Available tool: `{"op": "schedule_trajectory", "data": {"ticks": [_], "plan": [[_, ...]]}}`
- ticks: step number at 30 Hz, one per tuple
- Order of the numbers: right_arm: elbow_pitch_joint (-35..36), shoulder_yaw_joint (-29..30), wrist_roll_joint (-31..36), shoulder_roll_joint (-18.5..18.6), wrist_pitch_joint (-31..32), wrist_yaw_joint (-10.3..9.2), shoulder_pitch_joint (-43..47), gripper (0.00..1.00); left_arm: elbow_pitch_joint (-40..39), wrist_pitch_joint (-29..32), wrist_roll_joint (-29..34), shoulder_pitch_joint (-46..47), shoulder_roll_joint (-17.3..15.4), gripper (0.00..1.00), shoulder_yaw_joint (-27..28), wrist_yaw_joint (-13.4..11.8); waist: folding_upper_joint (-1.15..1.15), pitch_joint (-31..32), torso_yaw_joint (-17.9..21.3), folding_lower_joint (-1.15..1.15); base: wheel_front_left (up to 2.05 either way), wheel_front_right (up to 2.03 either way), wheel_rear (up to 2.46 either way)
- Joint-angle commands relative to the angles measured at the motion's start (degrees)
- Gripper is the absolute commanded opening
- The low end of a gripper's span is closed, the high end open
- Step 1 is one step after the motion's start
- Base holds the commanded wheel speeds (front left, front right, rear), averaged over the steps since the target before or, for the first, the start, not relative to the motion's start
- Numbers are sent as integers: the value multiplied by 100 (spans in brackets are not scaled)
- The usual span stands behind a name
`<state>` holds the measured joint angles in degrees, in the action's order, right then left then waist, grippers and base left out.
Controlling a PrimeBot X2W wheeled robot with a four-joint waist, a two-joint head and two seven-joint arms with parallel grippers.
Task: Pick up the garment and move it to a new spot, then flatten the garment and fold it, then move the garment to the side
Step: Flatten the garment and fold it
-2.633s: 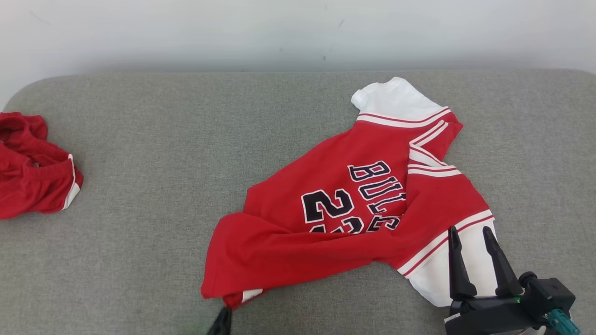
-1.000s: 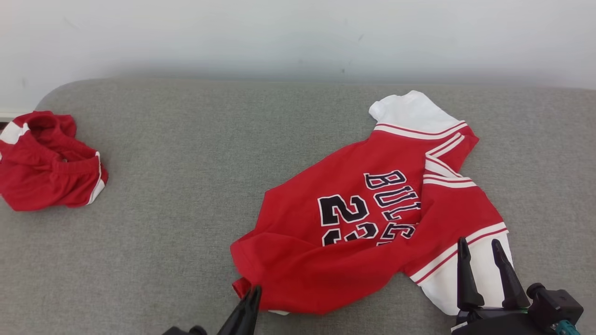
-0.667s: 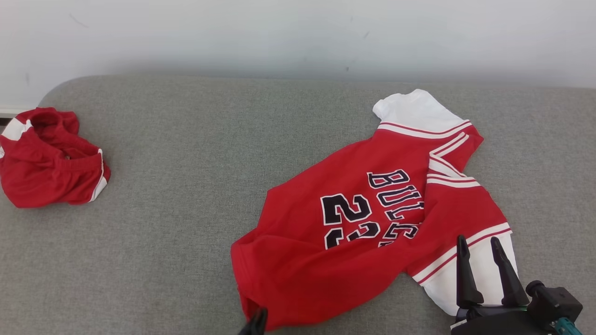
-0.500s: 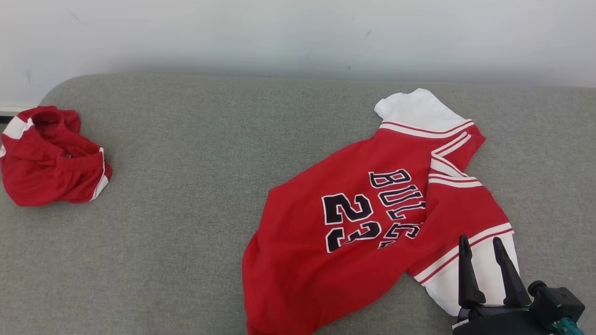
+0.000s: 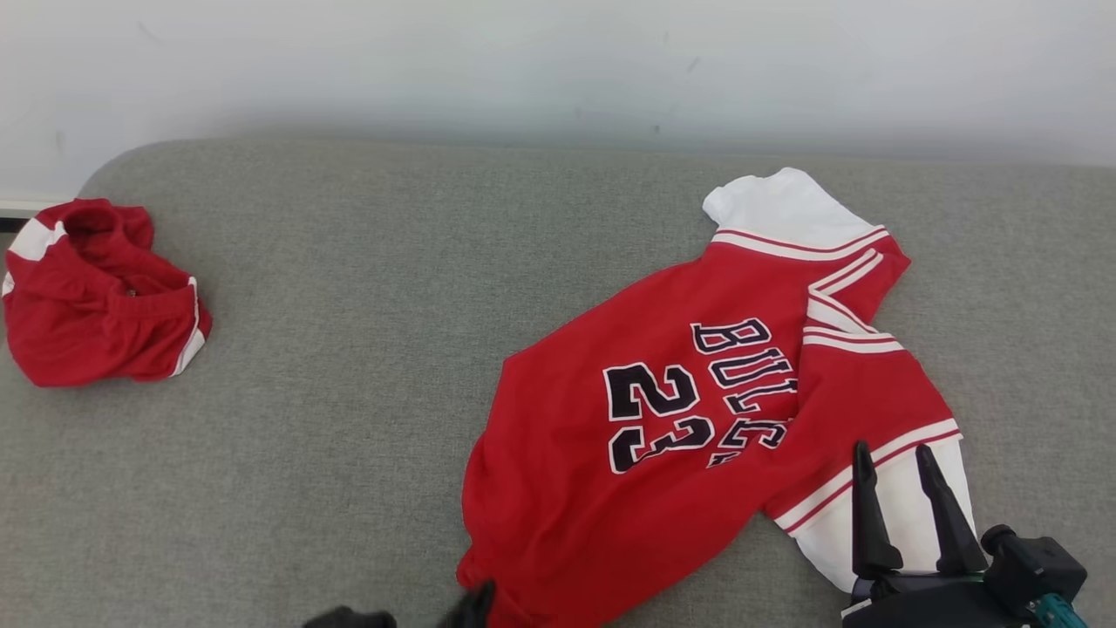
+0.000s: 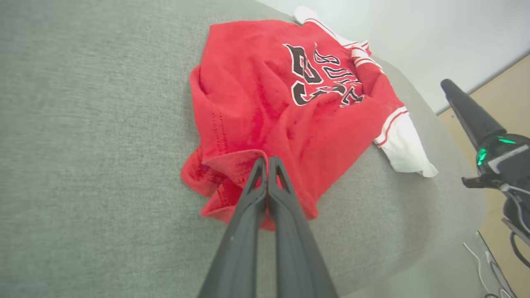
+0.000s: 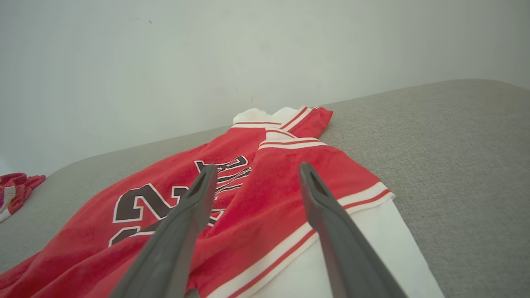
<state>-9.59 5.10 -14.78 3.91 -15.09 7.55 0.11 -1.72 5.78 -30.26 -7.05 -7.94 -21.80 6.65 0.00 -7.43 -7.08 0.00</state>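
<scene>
The garment is a red jersey with black "23" lettering and white sleeves, lying on the grey cushion. My left gripper is at the bottom edge of the head view, shut on the jersey's bunched near hem. In the left wrist view the left gripper pinches that fold of the garment. My right gripper stands open over the near white sleeve, holding nothing. In the right wrist view the right gripper has its fingers spread above the garment.
A second crumpled red garment lies at the cushion's far left, also seen in the right wrist view as the red heap. A pale wall runs behind the cushion. In the left wrist view the cushion's edge drops to a tan floor.
The left gripper has drawn the hem toward the near edge, so the lower body lies flatter and the "23" shows whole. The right gripper has held still.
</scene>
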Motion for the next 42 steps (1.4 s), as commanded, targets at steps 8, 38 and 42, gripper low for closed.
{"op": "schedule_trajectory", "data": {"ticks": [8,38,42], "plan": [[-111,-130,-4,57,-10,-14,-126,100,1124,-902,59,1024,85,0,326,38,0,-44,243,0,0,0,0],[-216,33,-19,40,-10,-14,64,100,2146,-2100,541,1182,337,100,1409,80,0,174,374,0,0,0,0],[-196,126,-28,64,-10,-14,162,100,1701,-2100,581,633,354,100,1361,81,0,197,348,0,0,0,0]]}}
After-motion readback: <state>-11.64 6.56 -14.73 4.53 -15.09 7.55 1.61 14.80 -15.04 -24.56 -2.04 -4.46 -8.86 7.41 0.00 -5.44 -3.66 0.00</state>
